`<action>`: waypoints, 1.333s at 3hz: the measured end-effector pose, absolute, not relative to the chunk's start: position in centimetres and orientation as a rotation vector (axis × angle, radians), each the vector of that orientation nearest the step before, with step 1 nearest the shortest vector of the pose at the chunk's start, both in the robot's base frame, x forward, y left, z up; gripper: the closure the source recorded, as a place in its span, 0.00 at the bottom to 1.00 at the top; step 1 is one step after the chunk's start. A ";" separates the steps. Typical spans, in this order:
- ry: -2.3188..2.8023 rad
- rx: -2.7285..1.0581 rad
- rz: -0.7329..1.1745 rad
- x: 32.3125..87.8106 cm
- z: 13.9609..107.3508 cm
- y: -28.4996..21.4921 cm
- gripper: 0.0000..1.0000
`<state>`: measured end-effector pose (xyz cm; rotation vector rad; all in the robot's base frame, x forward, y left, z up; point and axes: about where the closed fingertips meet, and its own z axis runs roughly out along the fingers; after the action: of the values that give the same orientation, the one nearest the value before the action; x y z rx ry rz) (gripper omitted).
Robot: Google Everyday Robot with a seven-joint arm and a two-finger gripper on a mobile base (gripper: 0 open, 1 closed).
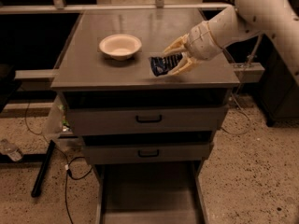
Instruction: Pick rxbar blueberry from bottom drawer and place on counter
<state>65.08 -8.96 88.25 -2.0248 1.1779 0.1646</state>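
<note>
Rxbar blueberry, a small flat snack bar in a dark navy wrapper, is pinched between the fingers of the robot's cream two-finger hand. It is tilted low over the front part of the broad, glossy grey counter. We cannot tell whether its lower edge touches the surface. We judge the low hold to be a setup for release, with the firm pinch guarding against a drop. A shallow cream bowl stands well apart on the same counter. Below, the deep grey metal bottom drawer stands pulled open.
</note>
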 end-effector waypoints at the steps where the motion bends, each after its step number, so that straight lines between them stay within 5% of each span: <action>1: 1.216 -2.028 0.354 68.2 85.9 -6.9 1.00; 4: 1.292 -1.824 0.194 72.5 92.6 -10.4 1.00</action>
<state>72.47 -10.43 92.59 -1.8241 1.2924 0.1938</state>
